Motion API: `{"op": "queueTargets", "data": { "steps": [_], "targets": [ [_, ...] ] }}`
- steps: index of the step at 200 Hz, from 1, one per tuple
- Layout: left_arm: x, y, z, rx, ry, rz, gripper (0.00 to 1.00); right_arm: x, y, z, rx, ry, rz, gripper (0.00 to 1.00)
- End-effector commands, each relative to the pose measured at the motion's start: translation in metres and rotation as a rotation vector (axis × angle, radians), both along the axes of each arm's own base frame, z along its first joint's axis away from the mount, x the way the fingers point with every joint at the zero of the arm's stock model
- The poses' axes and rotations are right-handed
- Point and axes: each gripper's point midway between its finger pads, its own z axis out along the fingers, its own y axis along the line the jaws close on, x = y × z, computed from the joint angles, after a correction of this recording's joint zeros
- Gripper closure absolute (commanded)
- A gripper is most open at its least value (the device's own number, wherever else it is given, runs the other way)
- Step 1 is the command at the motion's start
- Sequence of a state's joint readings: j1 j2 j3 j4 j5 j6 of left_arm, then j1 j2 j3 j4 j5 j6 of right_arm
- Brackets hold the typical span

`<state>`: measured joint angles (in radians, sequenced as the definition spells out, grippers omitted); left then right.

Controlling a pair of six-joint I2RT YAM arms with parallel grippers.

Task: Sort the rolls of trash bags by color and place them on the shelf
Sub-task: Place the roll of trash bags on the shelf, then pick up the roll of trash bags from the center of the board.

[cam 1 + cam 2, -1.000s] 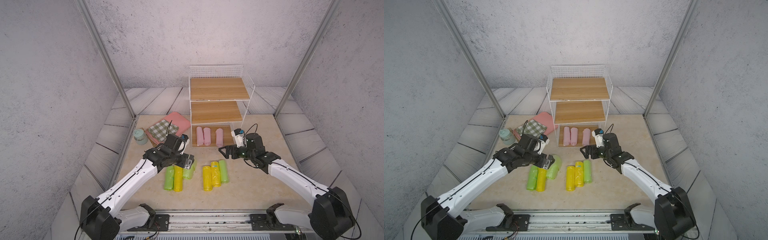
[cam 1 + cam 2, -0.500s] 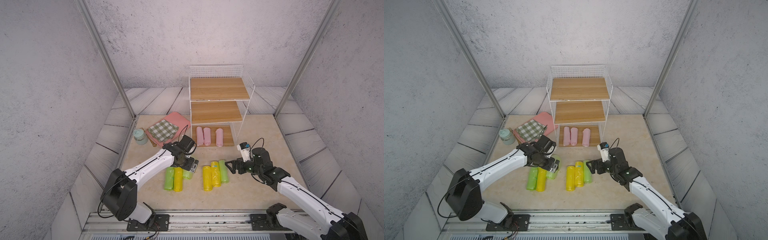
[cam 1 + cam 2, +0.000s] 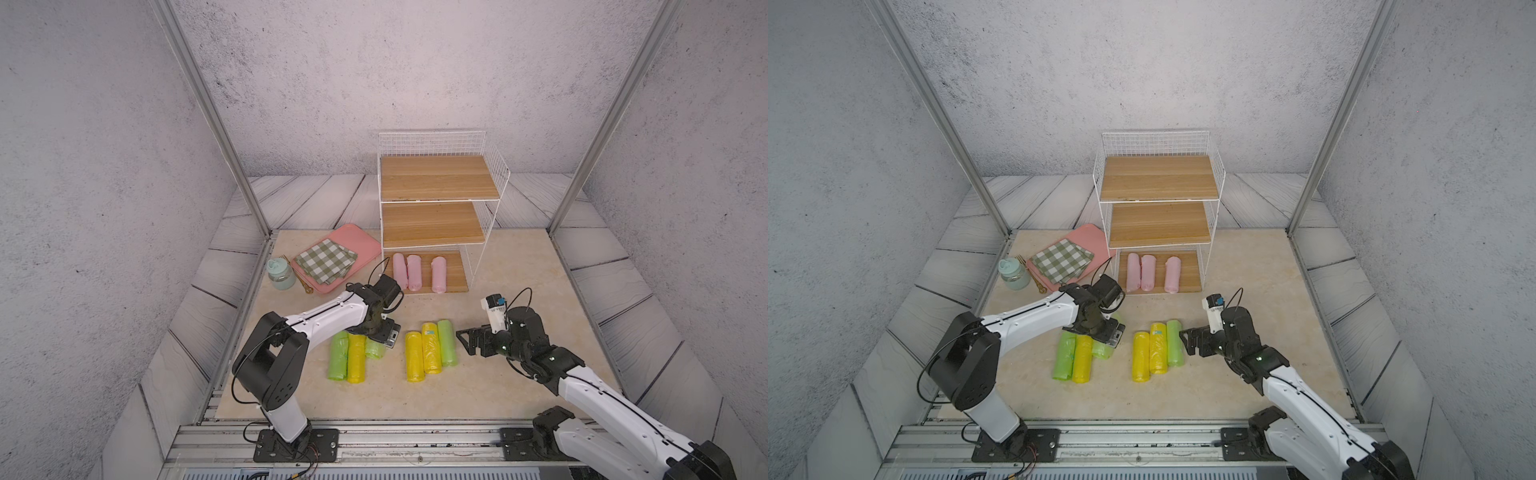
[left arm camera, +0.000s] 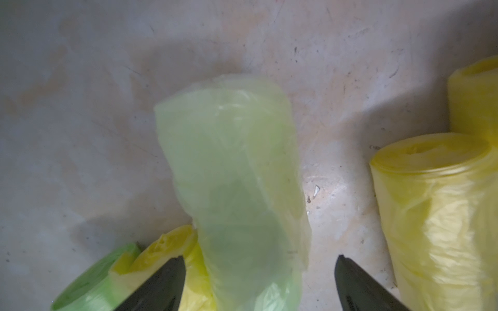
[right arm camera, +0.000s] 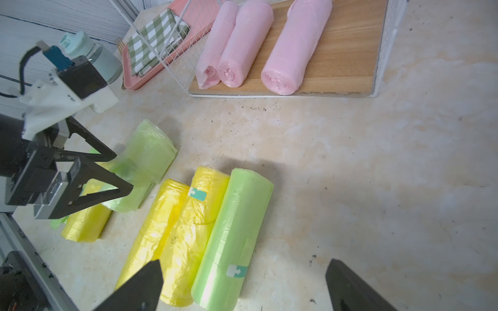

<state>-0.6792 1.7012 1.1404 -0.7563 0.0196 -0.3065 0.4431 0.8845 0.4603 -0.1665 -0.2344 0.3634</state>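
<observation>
Pink plastic on the lowest tier: three pink rolls (image 3: 414, 272) lie side by side on the bottom board of the shelf (image 3: 436, 183), which stands at the far edge of the counter (image 3: 519, 291). Nearer the front edge we count six more in two clusters. Toward the left edge, a green roll (image 3: 338, 355) and a yellow roll (image 3: 356, 359) touch, with a loose green roll (image 4: 231, 175) lying askew against them (its outer layer looks slack). We see the left tool (image 4: 260, 258) pointing down over that loose one, released, its fingers (image 4: 167, 282) spread to either side without pinching it. Toward the right edge, two yellow rolls (image 3: 431, 349) and a third green roll (image 3: 446, 343) lie touching. The right tool (image 3: 465, 341) hovers just beside that green one, spread wide and holding nothing.
</observation>
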Motion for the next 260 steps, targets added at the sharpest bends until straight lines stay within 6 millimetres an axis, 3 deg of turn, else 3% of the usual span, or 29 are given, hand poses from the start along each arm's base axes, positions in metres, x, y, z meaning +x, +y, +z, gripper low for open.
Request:
{"op": "queueTargets", "data": {
  "steps": [1,72,131,175,222,260],
  "targets": [
    [0.006,-0.001,-0.004,0.024,-0.005,0.016,0.10,0.002,-0.003,-0.001,-0.006,-0.009,-0.024,0.01],
    [0.014,-0.004,-0.023,0.057,0.016,0.024,0.26,0.004,-0.006,-0.007,-0.014,-0.003,-0.046,0.01],
    [0.014,-0.008,-0.028,0.041,0.030,0.039,0.47,0.005,-0.007,-0.009,-0.019,0.004,-0.055,0.01],
    [0.017,-0.012,-0.015,0.015,0.008,0.053,0.64,0.003,-0.007,-0.011,-0.015,0.008,-0.057,0.01],
    [0.020,-0.013,0.008,-0.022,-0.037,0.067,1.00,0.002,-0.004,-0.008,0.005,0.009,-0.042,0.01],
    [0.024,-0.016,0.037,-0.083,-0.106,0.060,1.00,-0.001,0.009,0.000,0.057,0.008,0.017,0.01]
  ]
}}
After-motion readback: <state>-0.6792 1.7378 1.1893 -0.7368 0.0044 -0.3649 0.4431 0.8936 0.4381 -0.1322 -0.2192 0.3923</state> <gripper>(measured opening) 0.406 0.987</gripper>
